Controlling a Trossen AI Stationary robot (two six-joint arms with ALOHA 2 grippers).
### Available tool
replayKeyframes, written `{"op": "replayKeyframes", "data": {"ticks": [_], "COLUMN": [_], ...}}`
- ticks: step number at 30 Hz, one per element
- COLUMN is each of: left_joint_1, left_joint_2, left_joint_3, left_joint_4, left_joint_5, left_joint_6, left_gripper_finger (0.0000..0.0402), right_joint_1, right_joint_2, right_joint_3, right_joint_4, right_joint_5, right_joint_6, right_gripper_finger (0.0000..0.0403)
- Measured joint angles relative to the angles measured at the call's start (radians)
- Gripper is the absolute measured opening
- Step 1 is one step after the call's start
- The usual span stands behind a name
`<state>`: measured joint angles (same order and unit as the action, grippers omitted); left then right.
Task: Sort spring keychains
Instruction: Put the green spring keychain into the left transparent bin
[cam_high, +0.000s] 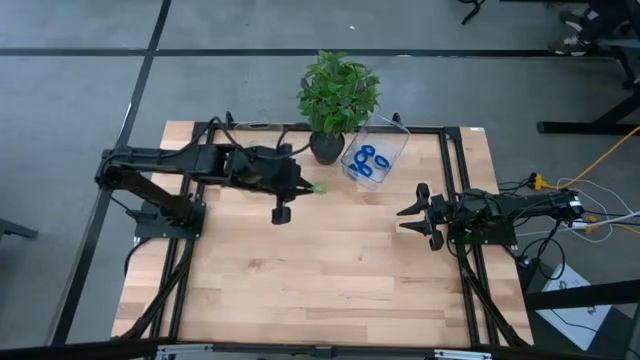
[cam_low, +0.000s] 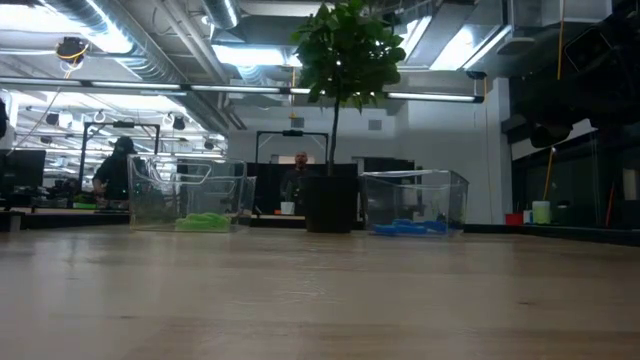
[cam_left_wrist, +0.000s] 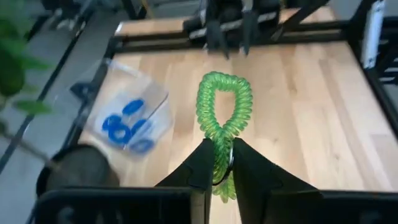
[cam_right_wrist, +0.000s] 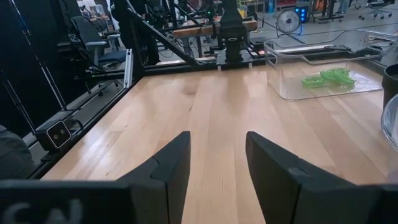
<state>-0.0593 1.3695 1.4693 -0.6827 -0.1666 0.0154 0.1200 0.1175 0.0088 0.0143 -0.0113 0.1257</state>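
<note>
My left gripper (cam_high: 308, 186) hangs over the far middle of the table, shut on a light green spring keychain (cam_left_wrist: 224, 109). That keychain also shows in the high view (cam_high: 319, 187), just left of a clear bin (cam_high: 388, 150) that holds several blue spring keychains (cam_high: 368, 163). A second clear bin (cam_right_wrist: 323, 68) holds green spring keychains (cam_right_wrist: 328, 77); in the high view my left arm hides it. My right gripper (cam_high: 412, 207) stands open at the right, nothing between its fingers (cam_right_wrist: 166, 163). My left gripper pinches one end of the green coiled loop (cam_left_wrist: 222, 163) between its two fingers (cam_left_wrist: 202, 163). The fingers slant down, pointing toward the table's right side. The rest of the loop sticks out past the fingertips, lifted clear of the table.
A leafy potted plant (cam_high: 337, 95) stands at the far edge between the two bins, its dark pot (cam_left_wrist: 78, 171) close to my left gripper. Black frame rails (cam_high: 452, 160) run along the table's sides. Bare wood (cam_high: 320, 270) fills the near half.
</note>
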Motion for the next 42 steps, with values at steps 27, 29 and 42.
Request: {"op": "replayKeyframes", "data": {"ticks": [27,29,42], "left_joint_1": [0.094,0.110,0.192], "left_joint_2": [-0.002,-0.002,-0.008], "left_joint_3": [0.000,0.000,-0.015], "left_joint_4": [-0.650,-0.680,-0.711], "left_joint_5": [-0.372,-0.412,-0.696], "left_joint_6": [-0.508,-0.549,-0.738], "left_gripper_finger": [0.0042,0.0040,0.0036], "right_joint_1": [0.000,0.000,0.000], "right_joint_2": [0.000,0.000,0.000], "right_joint_3": [0.000,0.000,0.000], "right_joint_4": [0.000,0.000,0.000], "right_joint_5": [0.000,0.000,0.000], "right_joint_6": [0.000,0.000,0.000], "right_gripper_finger": [0.0154,0.0154,0.0154]}}
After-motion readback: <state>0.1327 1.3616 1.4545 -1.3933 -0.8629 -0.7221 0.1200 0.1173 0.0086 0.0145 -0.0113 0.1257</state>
